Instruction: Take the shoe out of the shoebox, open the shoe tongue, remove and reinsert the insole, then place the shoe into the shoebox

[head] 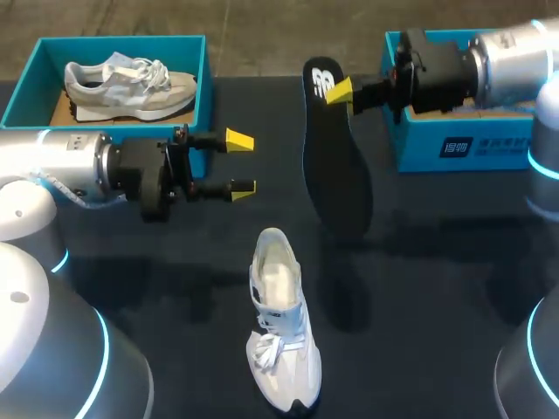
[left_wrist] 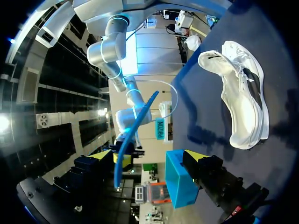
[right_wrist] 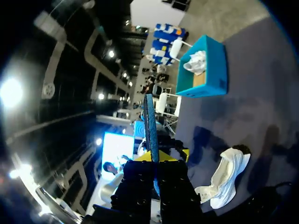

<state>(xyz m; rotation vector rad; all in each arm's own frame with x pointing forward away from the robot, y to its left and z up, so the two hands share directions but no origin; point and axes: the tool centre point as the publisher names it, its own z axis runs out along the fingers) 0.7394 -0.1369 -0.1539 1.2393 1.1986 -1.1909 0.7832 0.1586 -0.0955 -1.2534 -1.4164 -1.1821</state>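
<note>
Bare table near right, likewise near left, either side of white shoe. Beyond shoe, narrow gap between left gripper, fingers spread, and hanging insole pinched in right gripper. Far left blocked by left shoebox holding grey shoe. Far right blocked by right shoebox under right arm.

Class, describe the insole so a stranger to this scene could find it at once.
On the dark table, find the blue shoebox at the far right. Just left of it, the right hand grips a long insole by one end. Unlike the white shoe nearby, it is flat and black.
</note>
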